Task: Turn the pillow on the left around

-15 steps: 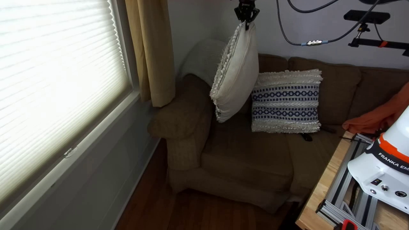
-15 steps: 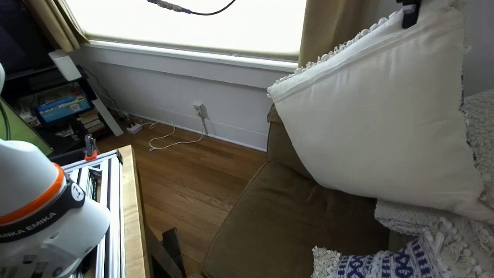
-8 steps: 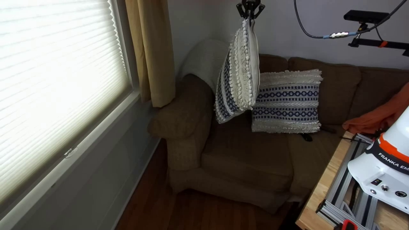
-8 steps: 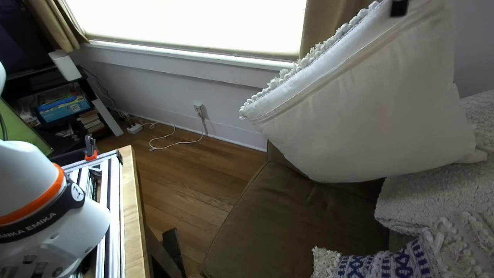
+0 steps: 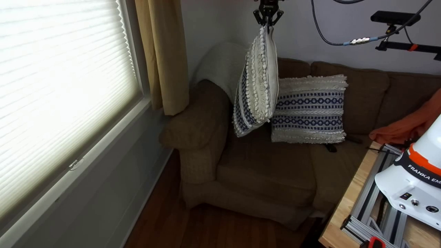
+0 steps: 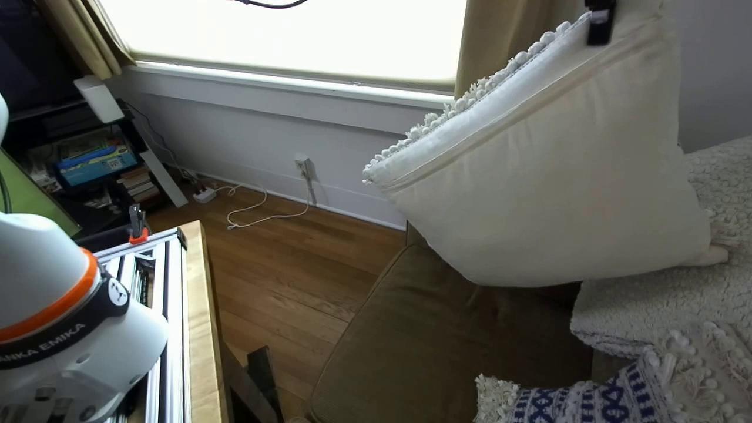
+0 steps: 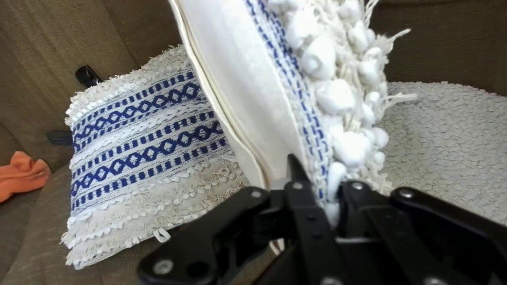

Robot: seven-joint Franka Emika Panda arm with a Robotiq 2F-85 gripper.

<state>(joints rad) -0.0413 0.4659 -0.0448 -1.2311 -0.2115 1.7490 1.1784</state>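
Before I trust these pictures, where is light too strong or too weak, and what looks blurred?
In both exterior views, the window blind glares white; in an exterior view, the sofa is dim; in the wrist view, the gripper looks slightly soft, the resting pillow clearer.

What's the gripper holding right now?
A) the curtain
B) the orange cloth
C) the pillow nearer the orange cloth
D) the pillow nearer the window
D: that pillow hangs from the gripper in an exterior view, and the wrist view shows its edge between the fingers.
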